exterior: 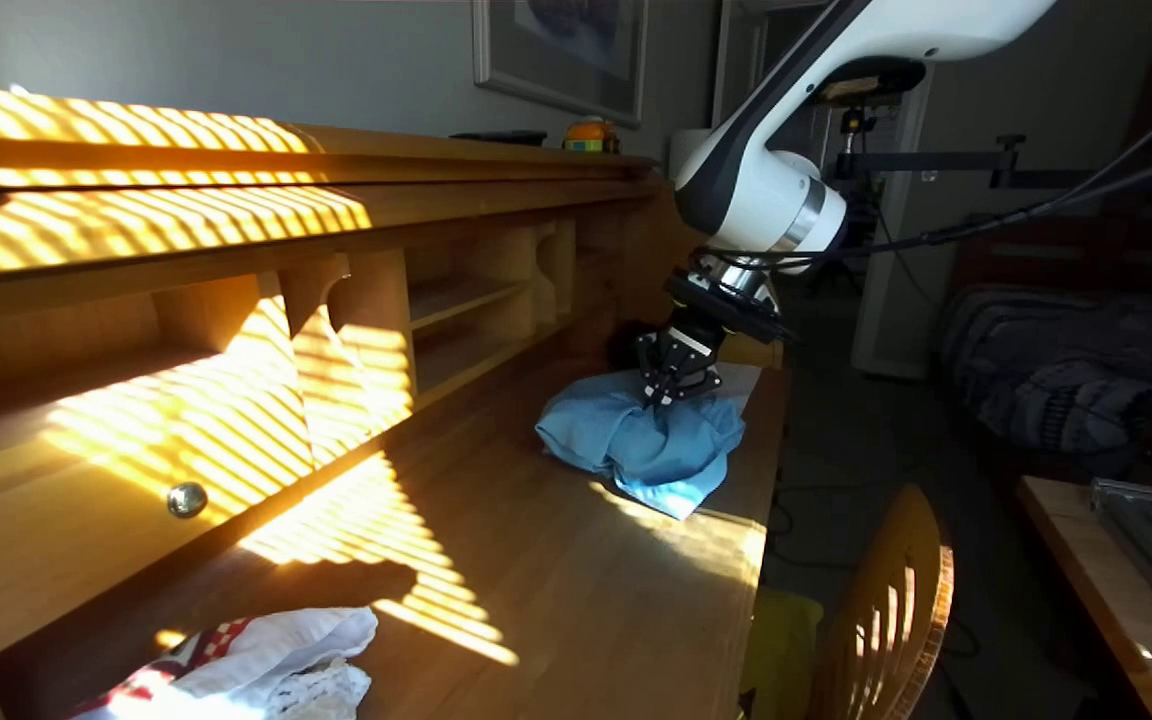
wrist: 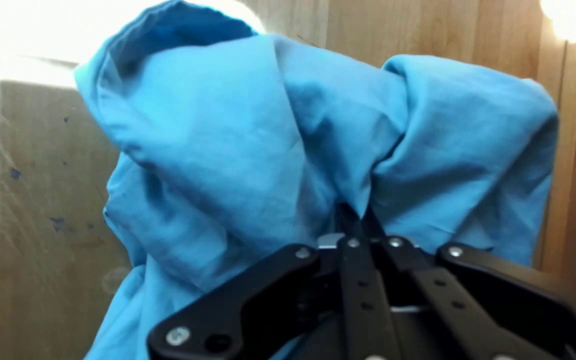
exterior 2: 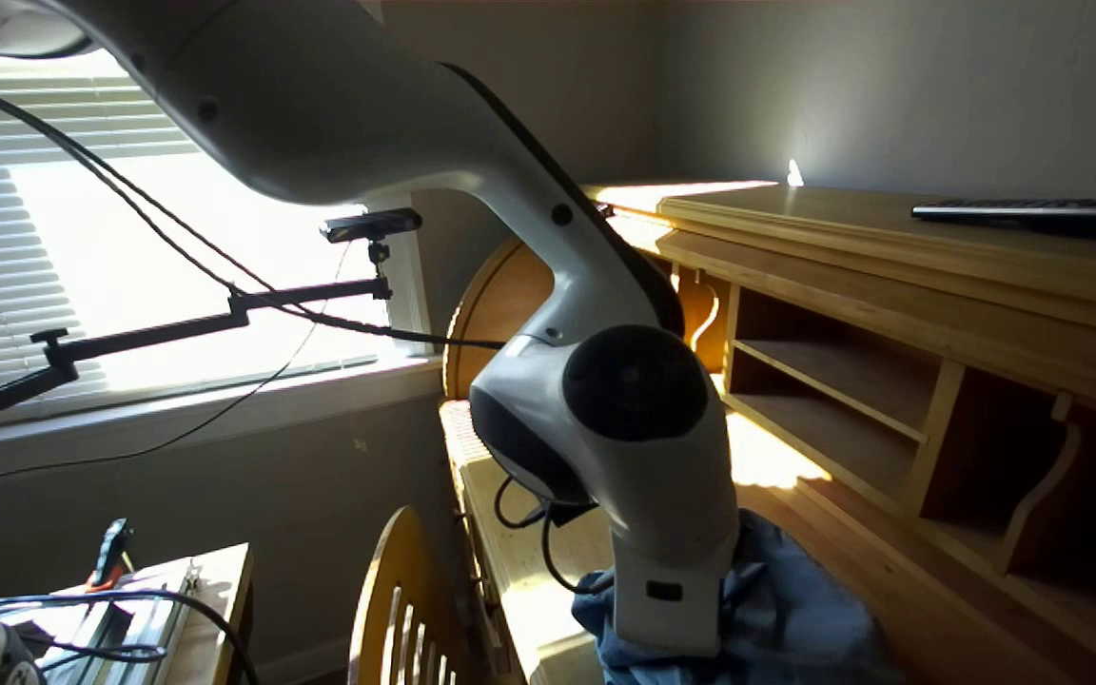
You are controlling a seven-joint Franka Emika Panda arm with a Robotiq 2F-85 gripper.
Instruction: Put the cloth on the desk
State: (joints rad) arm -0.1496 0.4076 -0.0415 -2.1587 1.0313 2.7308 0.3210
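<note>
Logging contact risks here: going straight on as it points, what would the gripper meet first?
Folds of the blue cloth the gripper pinches, then probably the desk; depth beneath is hidden.

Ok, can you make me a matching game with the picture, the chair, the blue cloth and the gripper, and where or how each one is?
Things:
1. picture
2. blue cloth
3. chair
4. gripper

Where or how:
A. beside the desk
B. closed on a fold of fabric
C. hanging on the wall
D. soft and crumpled up

Right pairs: 1-C, 2-D, 3-A, 4-B
</note>
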